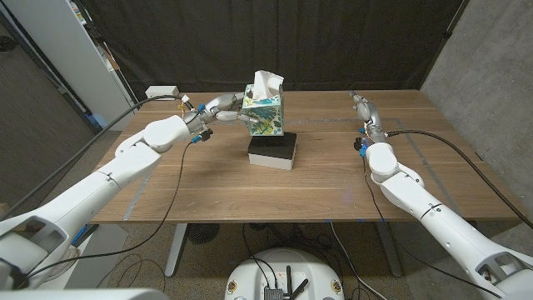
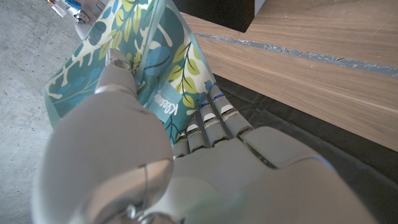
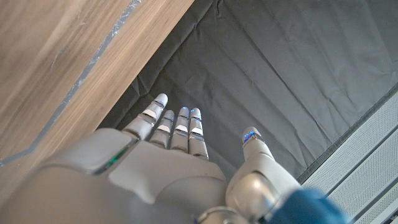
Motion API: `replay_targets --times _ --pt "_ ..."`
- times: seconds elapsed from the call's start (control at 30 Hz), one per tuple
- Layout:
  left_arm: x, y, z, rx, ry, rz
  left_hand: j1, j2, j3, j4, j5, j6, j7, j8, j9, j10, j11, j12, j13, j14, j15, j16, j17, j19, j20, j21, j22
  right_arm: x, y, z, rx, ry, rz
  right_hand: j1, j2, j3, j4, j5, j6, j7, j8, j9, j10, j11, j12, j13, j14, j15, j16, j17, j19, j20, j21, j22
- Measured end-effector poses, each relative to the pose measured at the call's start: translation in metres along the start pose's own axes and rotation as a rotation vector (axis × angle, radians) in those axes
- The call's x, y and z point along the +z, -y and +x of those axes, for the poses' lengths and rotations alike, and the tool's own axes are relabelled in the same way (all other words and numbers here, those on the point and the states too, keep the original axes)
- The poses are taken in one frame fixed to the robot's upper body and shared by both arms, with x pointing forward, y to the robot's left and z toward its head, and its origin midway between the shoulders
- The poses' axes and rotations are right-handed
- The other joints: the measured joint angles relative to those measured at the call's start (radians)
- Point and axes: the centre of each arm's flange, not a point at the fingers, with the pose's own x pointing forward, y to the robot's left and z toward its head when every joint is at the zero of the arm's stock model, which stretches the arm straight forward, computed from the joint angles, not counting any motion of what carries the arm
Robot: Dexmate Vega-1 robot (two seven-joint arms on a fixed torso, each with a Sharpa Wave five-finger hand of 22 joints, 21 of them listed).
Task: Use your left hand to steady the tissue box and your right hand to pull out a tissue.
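Observation:
The tissue box, printed with teal and green leaves, is held above a black and white block at the table's middle. A white tissue sticks up from its top. My left hand grips the box from its left side. In the left wrist view the thumb and fingers of the left hand press on two faces of the box. My right hand hovers over the far right of the table, well away from the box. The right hand has straight, spread fingers and holds nothing.
A small white box lies at the table's far left corner. A black curtain hangs behind the table and a white panel stands at the left. Cables trail from both arms across the wood.

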Motion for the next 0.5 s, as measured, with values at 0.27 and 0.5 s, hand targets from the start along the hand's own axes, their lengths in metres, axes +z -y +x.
replay_targets --times 0.27,0.5 --pt "0.001 0.001 -0.001 0.004 -0.004 0.002 -0.003 0.003 0.000 0.000 0.000 0.000 0.000 0.000 0.000 -0.005 -0.005 -0.004 0.004 -0.004 0.004 0.000 0.000 -0.008 0.003 -0.002 0.000 -0.001 0.002 -0.009 0.007 0.002 0.042 0.000 0.000 0.000 0.000 0.000 0.000 0.000 0.000 0.000 0.000 0.000 0.000 0.000 0.000 0.000 0.000 0.000 0.000 0.000 0.000 0.000" --pt "0.001 0.001 -0.001 0.005 -0.005 0.001 -0.003 0.003 0.000 0.000 0.000 0.000 0.000 0.000 0.000 -0.009 -0.002 -0.004 0.003 -0.004 0.003 -0.007 0.000 -0.011 0.000 -0.004 0.000 -0.001 0.004 -0.019 0.014 0.005 0.070 0.000 0.000 0.000 0.000 0.000 0.000 0.000 -0.004 0.000 -0.004 -0.004 0.000 0.000 -0.004 -0.004 0.000 0.000 -0.004 -0.011 0.000 0.000"
